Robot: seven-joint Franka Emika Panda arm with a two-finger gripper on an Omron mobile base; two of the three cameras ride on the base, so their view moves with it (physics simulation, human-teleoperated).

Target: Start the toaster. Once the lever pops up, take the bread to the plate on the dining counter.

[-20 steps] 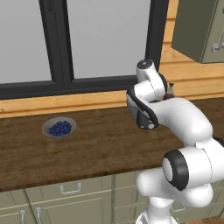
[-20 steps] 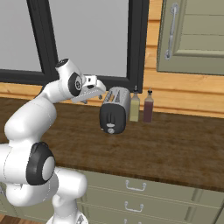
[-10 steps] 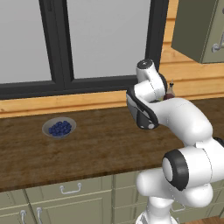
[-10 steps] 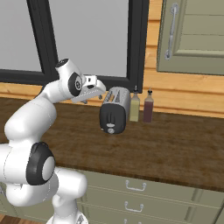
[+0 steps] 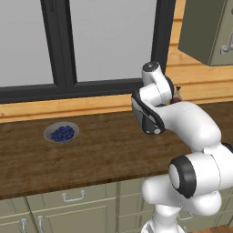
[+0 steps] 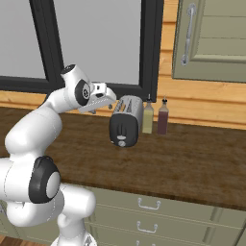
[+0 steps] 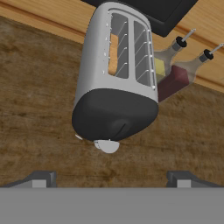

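The toaster [image 6: 126, 126] stands on the wood counter [image 6: 192, 163] below the window, its dark front end facing me. In the hand view the toaster [image 7: 114, 100] sits just ahead, silver top with two slots, a pale round knob low on its dark face. A tan slice of bread [image 7: 113, 54] sits sunk in the left slot. My gripper [image 6: 111, 98] hovers just left of and above the toaster's front; in the hand view the gripper [image 7: 111, 179] is open, its fingertips [image 7: 41, 178] wide apart with nothing between them.
Two bottles, one yellowish [image 6: 148, 117] and one dark red [image 6: 162, 116], stand just to the right of the toaster. A grey bowl of blueberries [image 5: 62, 133] lies far left on the counter. A wall cabinet [image 6: 211, 38] hangs upper right.
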